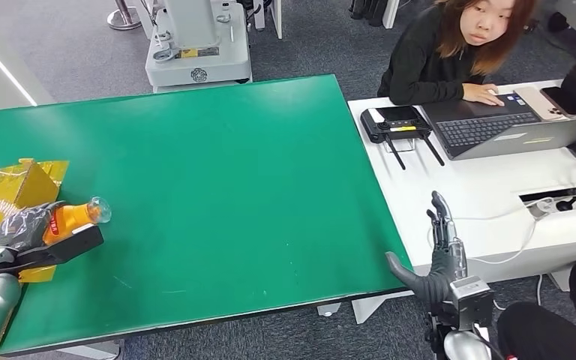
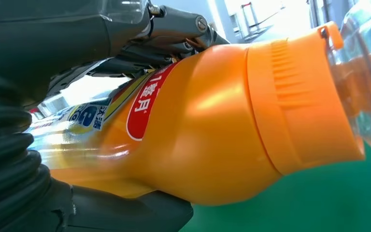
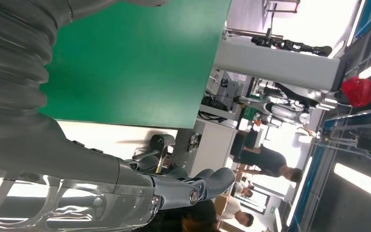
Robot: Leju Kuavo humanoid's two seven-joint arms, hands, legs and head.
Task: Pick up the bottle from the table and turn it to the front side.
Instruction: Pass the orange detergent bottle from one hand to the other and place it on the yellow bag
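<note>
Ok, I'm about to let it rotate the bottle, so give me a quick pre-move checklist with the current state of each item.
1. Bottle held by the left hand: ok.
2. Grip shows closed around the bottle body in the left wrist view: ok.
3. Bottle lifted off the green table: cannot tell.
4. Label front facing the head camera: cannot tell.
5. Right hand empty, open, off the table's right edge: ok.
6. Yellow box close beside the bottle: not ok.

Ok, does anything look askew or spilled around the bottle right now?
No spill shows. The orange plastic bottle lies sideways in the left robot hand, clear cap end pointing across the green table. The yellow cardboard box beside it sits crooked with crinkled film.
</note>
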